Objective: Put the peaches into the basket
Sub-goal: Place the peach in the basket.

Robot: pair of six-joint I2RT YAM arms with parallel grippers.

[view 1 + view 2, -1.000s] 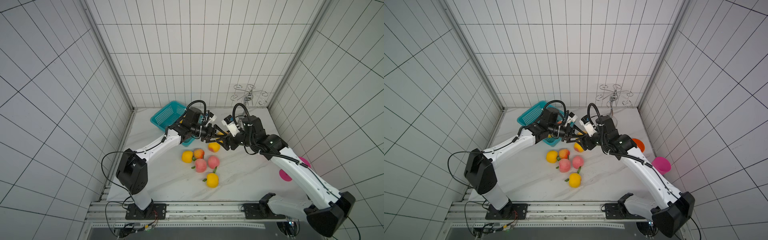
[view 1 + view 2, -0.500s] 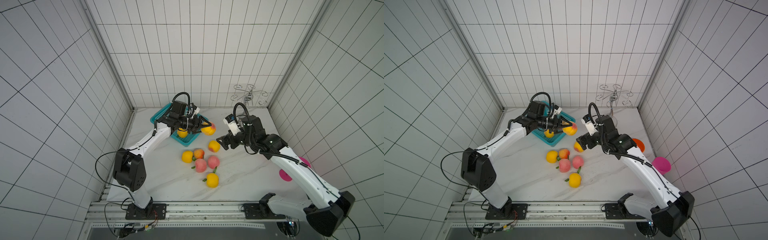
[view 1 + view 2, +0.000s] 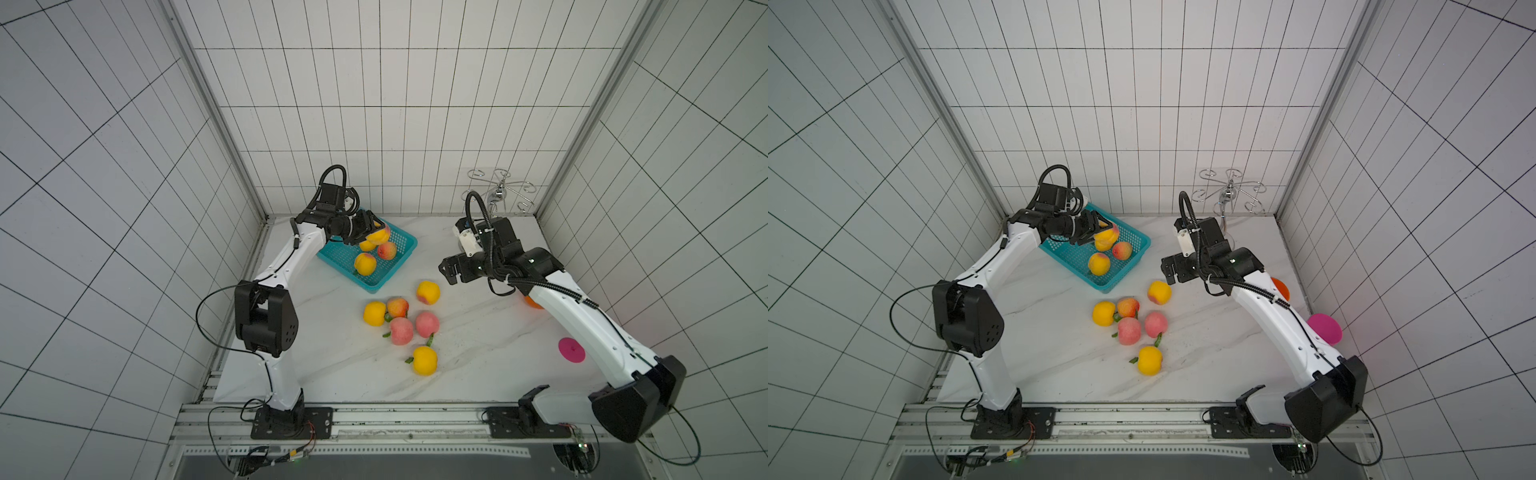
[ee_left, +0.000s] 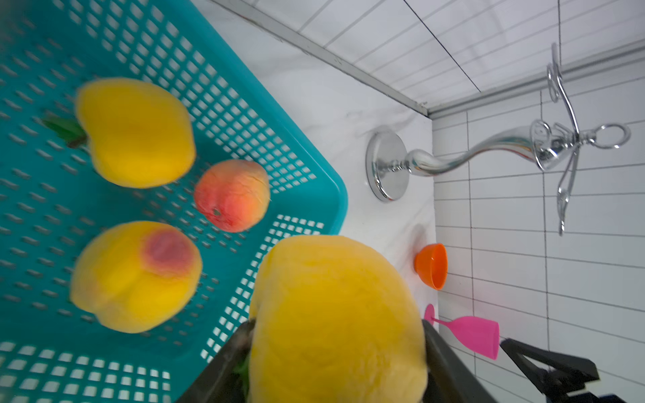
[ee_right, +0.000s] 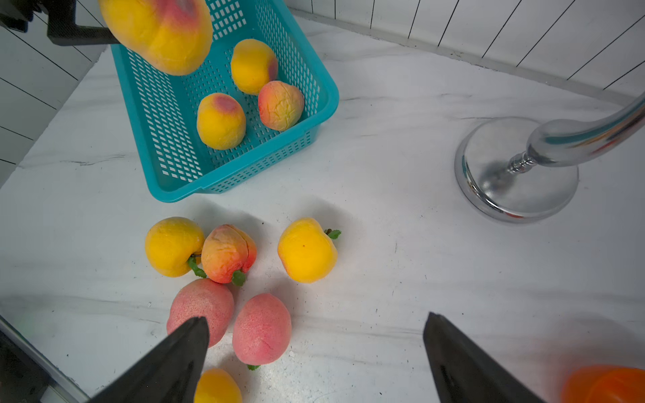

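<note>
Grips a yellow peach (image 3: pixel 379 237) with a red blush in the left gripper (image 3: pixel 371 232), fingers pressed against its two sides, and holds it in the air above the basket (image 3: pixel 397 267), over the half nearer the back wall. Places that teal basket close to the back-left corner of the table (image 3: pixel 478 345), turned askew to the table's edges.

Shows three peaches on the mesh floor:
- a yellow fruit with a red patch (image 5: pixel 221 121) toward the basket's front corner
- a pink-orange peach (image 5: pixel 281 105) just beside it, against the wall facing the table's middle
- another yellow fruit (image 5: pixel 253 66) behind, touching the pink-orange one

Shows six more peaches loose on the middle of the table, in front of the basket:
- a yellow fruit (image 3: pixel 374 313) touching an orange-pink fruit (image 3: pixel 397 307)
- two pink peaches (image 3: pixel 401 331) (image 3: pixel 427 324) side by side, just in front of that pair
- a yellow fruit with a green leaf (image 3: pixel 424 360), nearest the front edge
- a lone yellow fruit (image 3: pixel 428 292), a little apart toward the right

Holds the right gripper (image 3: pixel 449 272) above the table, near that lone fruit, spread wide and empty, pointing toward the loose cluster.

Shows a chrome stand (image 5: pixel 516 171) at the back-right corner. Shows an orange bowl (image 4: pixel 432 267) by the right edge, partly hidden behind the right arm in both top views, and a pink goblet (image 4: pixel 467 335) farther along that edge toward the front.
</note>
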